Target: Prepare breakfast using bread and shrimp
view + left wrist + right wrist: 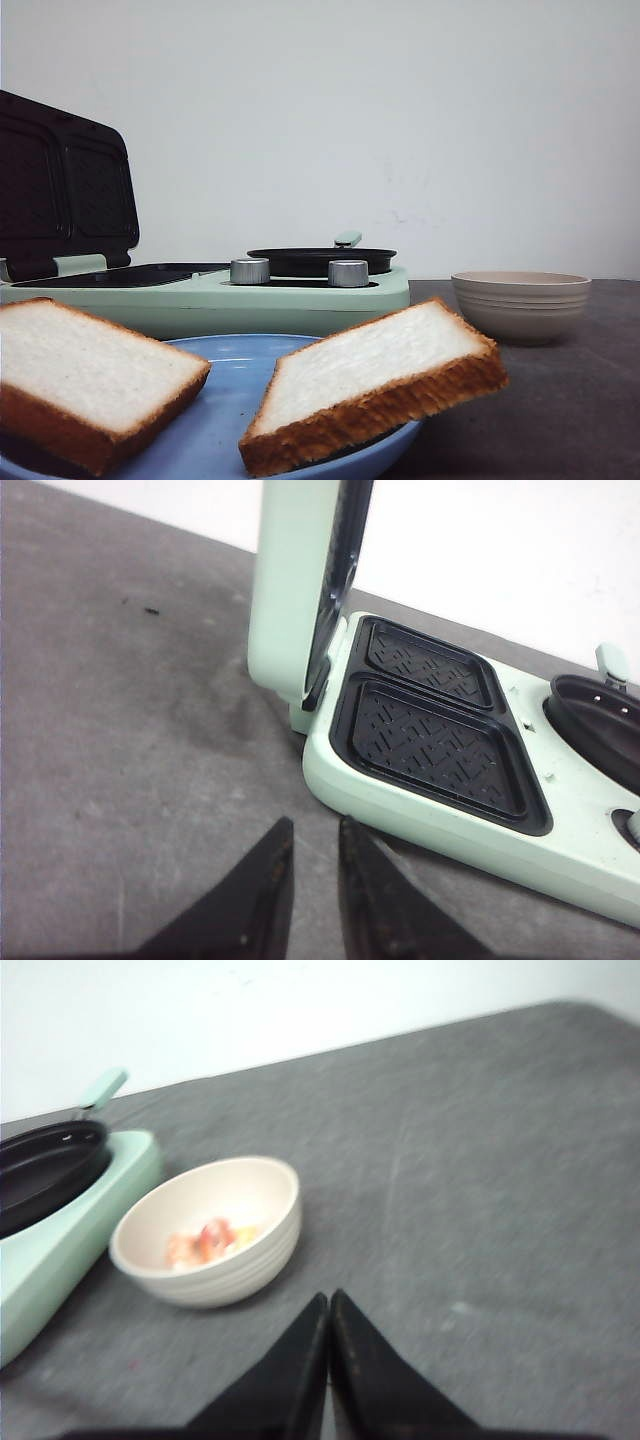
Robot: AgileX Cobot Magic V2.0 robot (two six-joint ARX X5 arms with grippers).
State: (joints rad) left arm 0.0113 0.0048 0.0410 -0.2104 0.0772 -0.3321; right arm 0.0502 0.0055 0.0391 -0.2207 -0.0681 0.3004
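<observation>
Two bread slices sat on a blue plate [215, 420] at the near edge of the counter [560, 400] in the front view. Left slice [85, 375] lay tilted, crust edge facing the camera. Right slice [375, 380] leaned on the plate rim, its right corner sticking out past the rim. The two were apart, a gap of bare plate between them.

Behind the plate stood a mint-green breakfast maker [200, 295] with its lid [65, 185] raised upright on the left, dark grid plates on the inside. Two silver knobs [249, 271] sat on its top, and a small black pan [320, 260] with a green handle rested on its right end. A beige ribbed bowl [520, 303] stood on the counter just right of the appliance, not touching it.

Left wrist view: left gripper [312, 855] hovered over grey counter near the corner of the maker, jaws slightly parted with a narrow gap, grasping nothing. The two black lower grill plates [435, 745] looked bare.

Right wrist view, somewhat blurred: right gripper [328, 1330] clenched, tips pressed together, nothing between them. Bowl [210, 1230] ahead of it held pinkish-orange pieces, likely shrimp [210, 1240], too blurred to be sure. Pan and maker edge showed beside the bowl.
</observation>
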